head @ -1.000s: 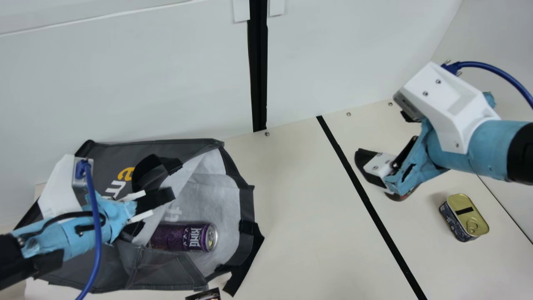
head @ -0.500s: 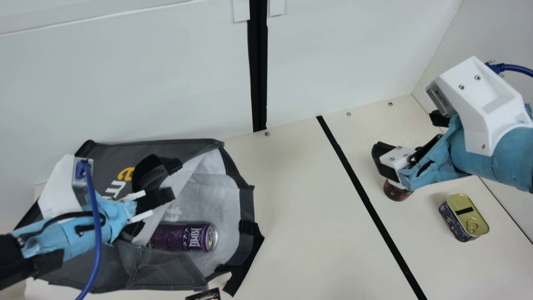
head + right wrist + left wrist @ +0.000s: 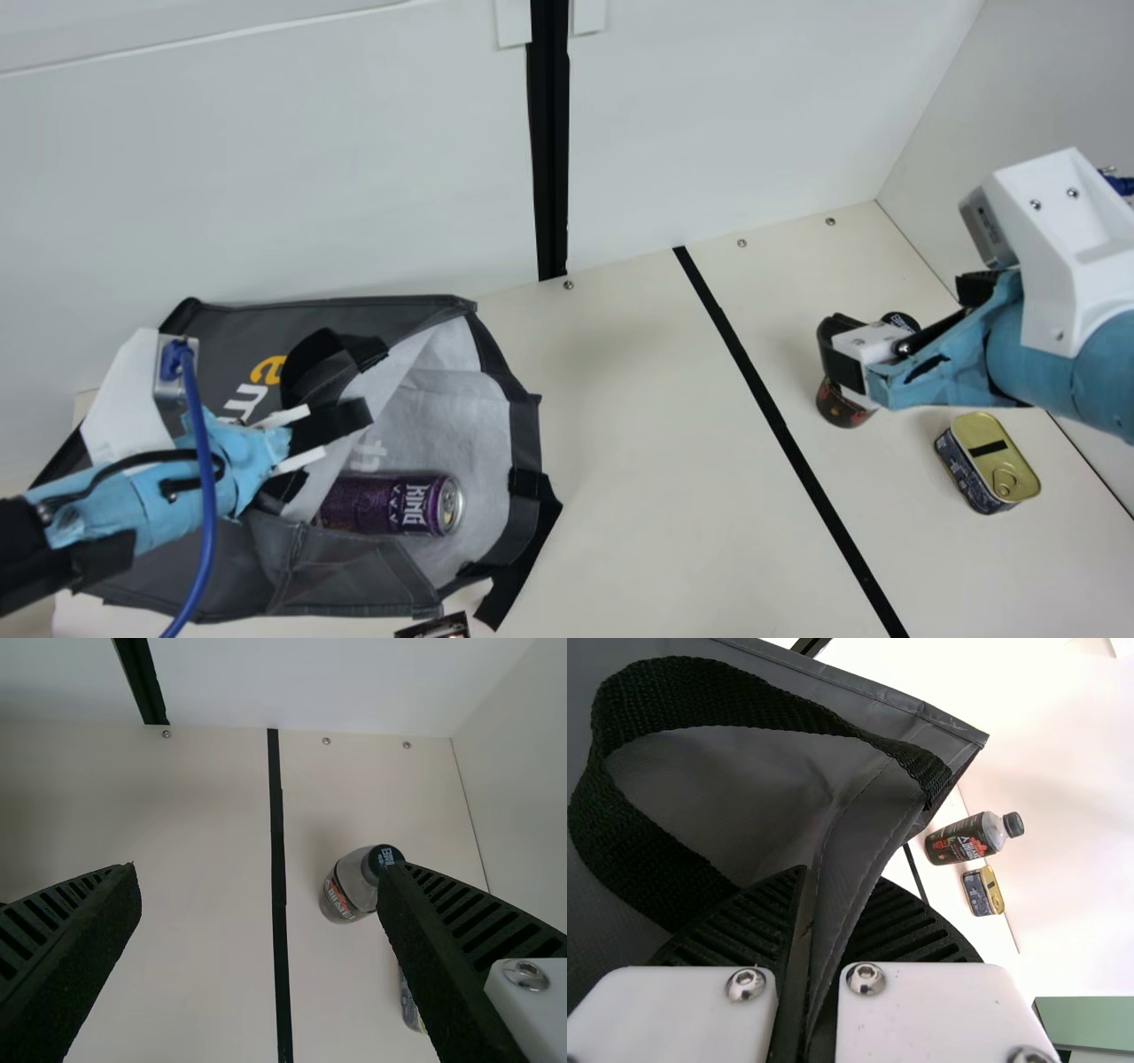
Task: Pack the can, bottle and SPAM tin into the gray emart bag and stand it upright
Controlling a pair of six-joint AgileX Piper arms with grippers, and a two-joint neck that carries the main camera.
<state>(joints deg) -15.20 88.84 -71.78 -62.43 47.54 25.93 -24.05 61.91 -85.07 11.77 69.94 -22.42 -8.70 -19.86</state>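
Left gripper [image 3: 328, 450] leans inward, clamped on the gray bag [image 3: 337, 567]; right gripper [image 3: 842, 354] slants down near the bottle [image 3: 842, 409], spread wide.

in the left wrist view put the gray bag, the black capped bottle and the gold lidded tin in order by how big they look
Largest: gray fabric bag, close to the camera
Middle: dark-labelled bottle with a black cap
Smallest: rectangular metal tin with a gold lid
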